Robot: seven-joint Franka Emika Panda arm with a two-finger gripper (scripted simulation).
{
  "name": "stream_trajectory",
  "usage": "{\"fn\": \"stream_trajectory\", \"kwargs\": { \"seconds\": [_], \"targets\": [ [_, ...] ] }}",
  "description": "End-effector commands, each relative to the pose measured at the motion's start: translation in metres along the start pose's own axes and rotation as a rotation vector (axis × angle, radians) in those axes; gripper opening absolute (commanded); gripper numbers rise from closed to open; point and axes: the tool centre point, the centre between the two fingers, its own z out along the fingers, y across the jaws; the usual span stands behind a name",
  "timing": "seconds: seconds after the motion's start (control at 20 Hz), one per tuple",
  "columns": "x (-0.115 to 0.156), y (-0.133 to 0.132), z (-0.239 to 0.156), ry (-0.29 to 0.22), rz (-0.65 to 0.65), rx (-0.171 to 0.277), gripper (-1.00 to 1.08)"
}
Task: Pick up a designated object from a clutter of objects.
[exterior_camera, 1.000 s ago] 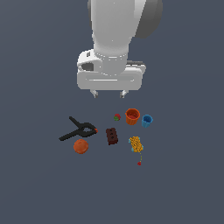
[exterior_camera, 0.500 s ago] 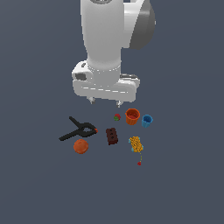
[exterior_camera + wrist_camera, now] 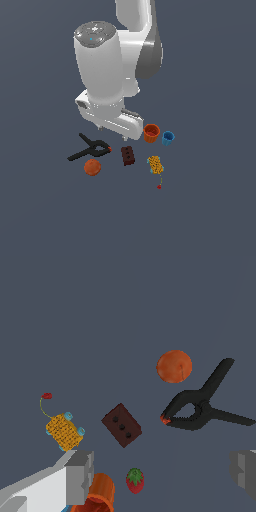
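The designated object, a smooth orange-red ball point(image 3: 92, 167) point(image 3: 174, 366), lies on the floor beside the black clamp point(image 3: 89, 148) point(image 3: 202, 406). It sits at the edge of the clutter on the exterior view's left. My gripper point(image 3: 114, 131) point(image 3: 162, 473) hangs open and empty above the clutter, behind the clamp and the dark brown brick point(image 3: 128, 155) point(image 3: 121, 425). It touches nothing. In the wrist view both fingers point(image 3: 80, 476) stand wide apart, with the small red strawberry point(image 3: 134, 480) on the floor between them.
An orange cup point(image 3: 151, 132) point(image 3: 95, 495) and a blue cup point(image 3: 168, 138) stand at the exterior view's right. A yellow bundle point(image 3: 156, 164) point(image 3: 64, 431) trails a thin cord to a tiny red piece point(image 3: 159, 187) point(image 3: 46, 396). The floor is dark grey.
The arm has swung toward the exterior view's left and come lower, so the hand now hangs close over the clutter. No object has moved.
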Motion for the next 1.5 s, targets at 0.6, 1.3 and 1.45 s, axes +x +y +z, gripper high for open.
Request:
{"fn": "stream_trajectory", "kwargs": {
  "seconds": [0.6, 1.3, 1.45],
  "targets": [
    [0.048, 0.034, 0.075, -0.006, 0.499, 0.015, 1.0],
    [0.078, 0.071, 0.138, 0.006, 0.896, 0.006, 1.0],
    [0.081, 0.075, 0.145, 0.009, 0.94, 0.005, 1.0]
  ]
}}
